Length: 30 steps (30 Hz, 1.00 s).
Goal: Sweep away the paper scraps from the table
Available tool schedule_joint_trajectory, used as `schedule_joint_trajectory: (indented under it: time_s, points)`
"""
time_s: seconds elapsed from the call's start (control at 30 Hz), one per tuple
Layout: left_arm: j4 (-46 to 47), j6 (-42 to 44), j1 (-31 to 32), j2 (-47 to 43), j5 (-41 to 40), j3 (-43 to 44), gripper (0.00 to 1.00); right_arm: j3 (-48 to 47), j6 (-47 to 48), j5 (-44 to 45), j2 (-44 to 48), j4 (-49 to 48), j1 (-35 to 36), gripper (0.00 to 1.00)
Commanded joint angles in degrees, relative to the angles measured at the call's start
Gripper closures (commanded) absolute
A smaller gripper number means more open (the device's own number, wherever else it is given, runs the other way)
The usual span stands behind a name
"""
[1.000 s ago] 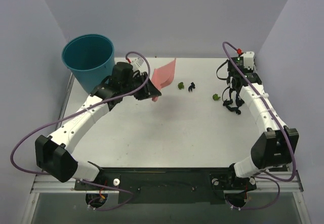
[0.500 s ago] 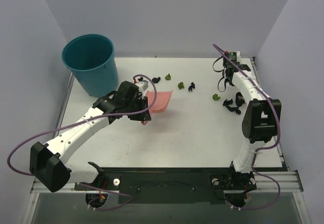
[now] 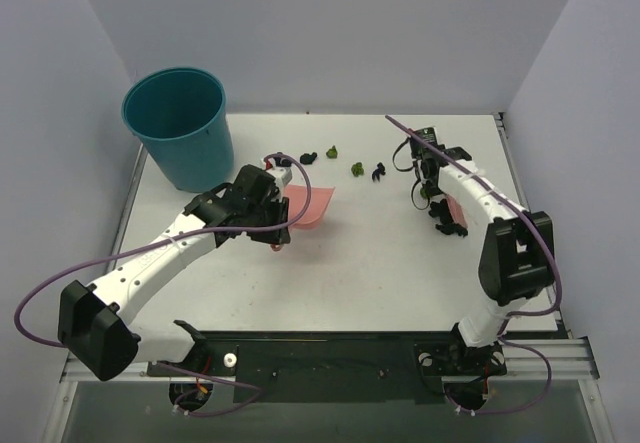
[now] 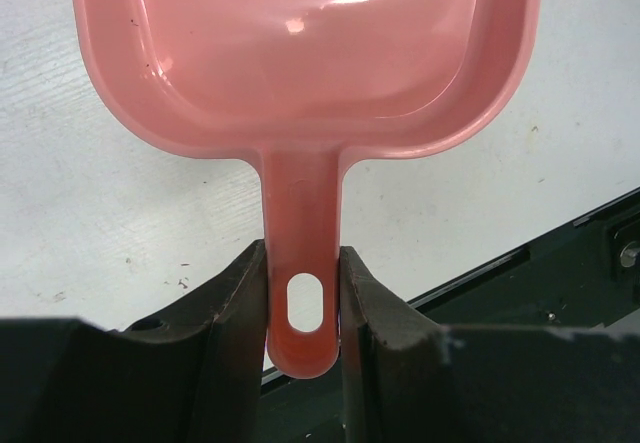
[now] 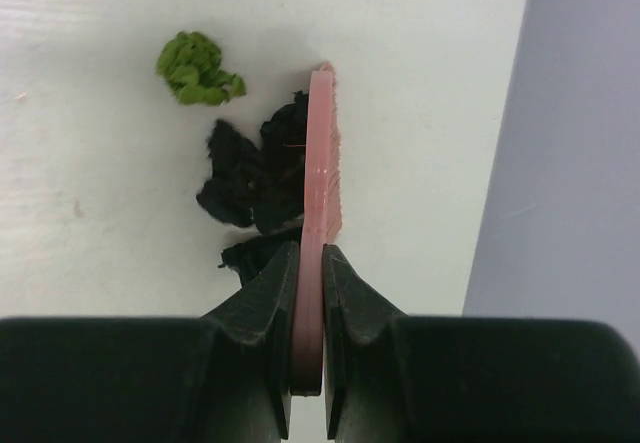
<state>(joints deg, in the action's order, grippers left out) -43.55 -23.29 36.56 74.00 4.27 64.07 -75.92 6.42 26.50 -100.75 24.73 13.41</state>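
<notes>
My left gripper (image 3: 277, 211) is shut on the handle of the pink dustpan (image 3: 306, 204), which is held above the white table (image 3: 370, 263). In the left wrist view the handle (image 4: 303, 293) sits between the jaws and the pan (image 4: 300, 53) looks empty. My right gripper (image 3: 441, 201) is shut on the pink brush (image 3: 453, 210). In the right wrist view the brush (image 5: 320, 178) stands against black paper scraps (image 5: 250, 178), with a green scrap (image 5: 195, 67) just beyond. More scraps lie at the back: black (image 3: 308, 156), green (image 3: 331, 151), green (image 3: 356, 169), black (image 3: 378, 172).
A teal bucket (image 3: 180, 123) stands at the back left corner, left of the dustpan. Pale grey-lilac walls enclose the table. The right wall (image 5: 580, 133) is close to the brush. Both arm bases sit at the near edge.
My left arm has brought the dustpan from tilted up near the bucket down lower over the table. My right arm has swung in from the back right to the scraps.
</notes>
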Motion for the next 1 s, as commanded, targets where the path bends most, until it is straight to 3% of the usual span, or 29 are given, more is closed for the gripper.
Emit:
schedule_joint_trajectory:
  time_s: [0.0,0.23,0.37,0.53,0.73,0.97]
  points:
    - [0.22,1.66,1.14,-0.08,-2.33,0.18,1.00,4.01,-8.07,-6.37,9.69,3.74,1.70,1.00]
    - [0.66,1.67,3.34,3.07,-2.51,-0.27,1.00,7.54,-15.20,-15.51,18.39,6.73,4.08,1.00]
    - [-0.22,1.84,9.13,7.12,-6.81,1.31,1.00,8.77,-17.31,-19.91,21.91,7.08,6.62,1.00]
    - [-3.11,2.63,16.25,15.10,-9.89,5.61,1.00,6.93,-17.49,-15.89,27.26,10.68,7.95,1.00]
    - [-6.37,5.62,24.08,21.62,-11.04,11.24,1.00,6.22,-16.79,-10.96,30.61,13.15,3.03,1.00]
    - [-7.95,10.19,29.71,28.12,-8.32,17.04,1.00,12.28,-17.22,-14.01,30.26,11.40,0.21,1.00]
